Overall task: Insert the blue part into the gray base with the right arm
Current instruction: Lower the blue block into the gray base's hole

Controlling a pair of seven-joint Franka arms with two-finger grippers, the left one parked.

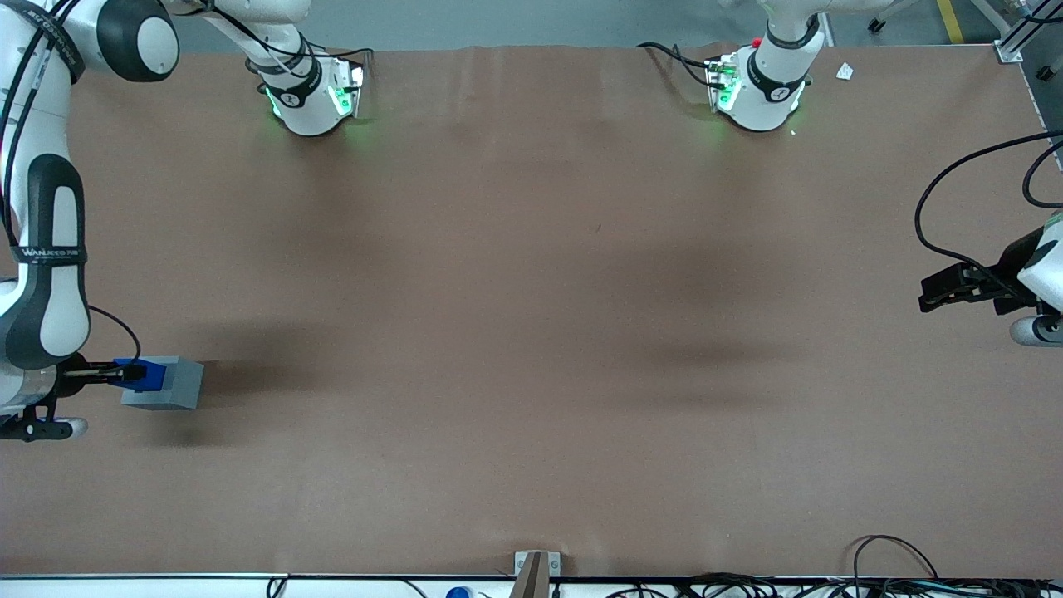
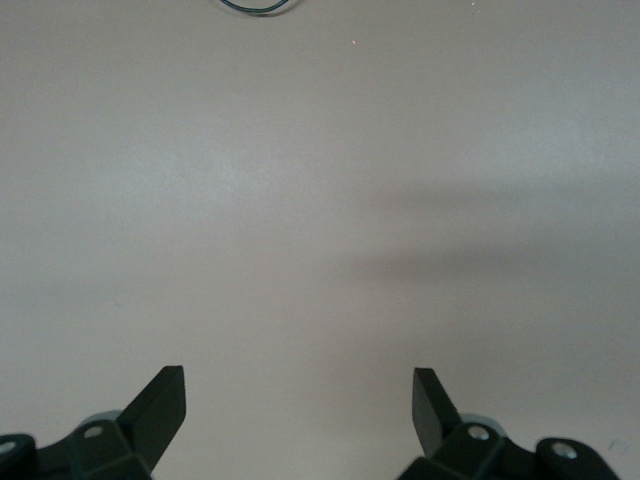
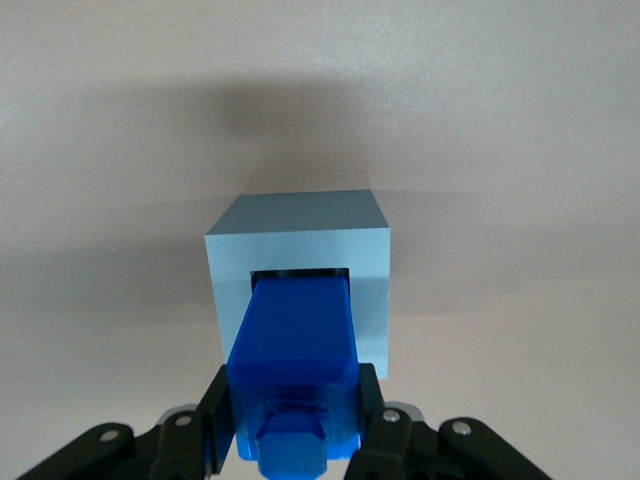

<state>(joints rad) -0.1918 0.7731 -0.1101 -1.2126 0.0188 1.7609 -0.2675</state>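
my hand (image 3: 296, 420) is clamped on the blue part (image 3: 298, 340), both fingers (image 3: 218, 420) pressed to its sides, and its leading end is already entering the recess of the gray base (image 3: 300, 232), which sits on the surface (image 1: 531, 332) at the working arm's end. to do this well i judge i should keep the part square to the opening and press straight in gently, letting go only once it seats fully.
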